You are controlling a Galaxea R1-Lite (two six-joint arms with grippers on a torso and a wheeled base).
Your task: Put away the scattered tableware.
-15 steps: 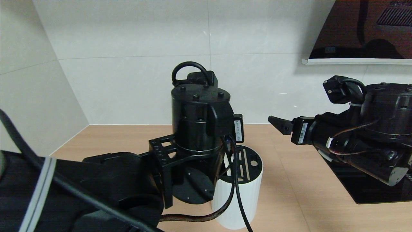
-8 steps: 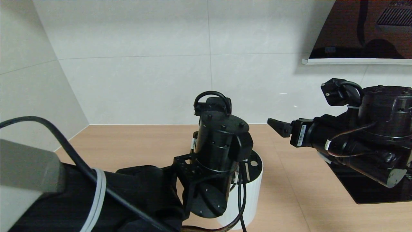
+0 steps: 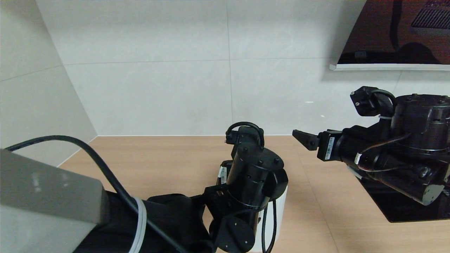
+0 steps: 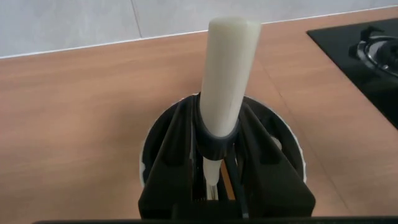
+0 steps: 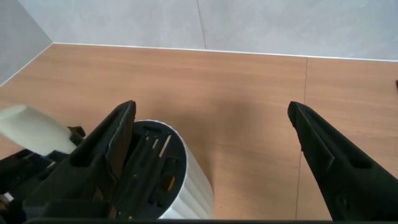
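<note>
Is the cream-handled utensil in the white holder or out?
Partly in, it seems: the utensil reaches down into a slot of the holder, its handle above, in the left gripper.

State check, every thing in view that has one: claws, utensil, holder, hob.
left claw: shut on the cream-handled utensil.
right claw: open, empty, above the counter.
cream-handled utensil: gripped, thin end down at the slotted top of the white holder.
white holder: upright on the counter.
cooktop: no flame seen.
</note>
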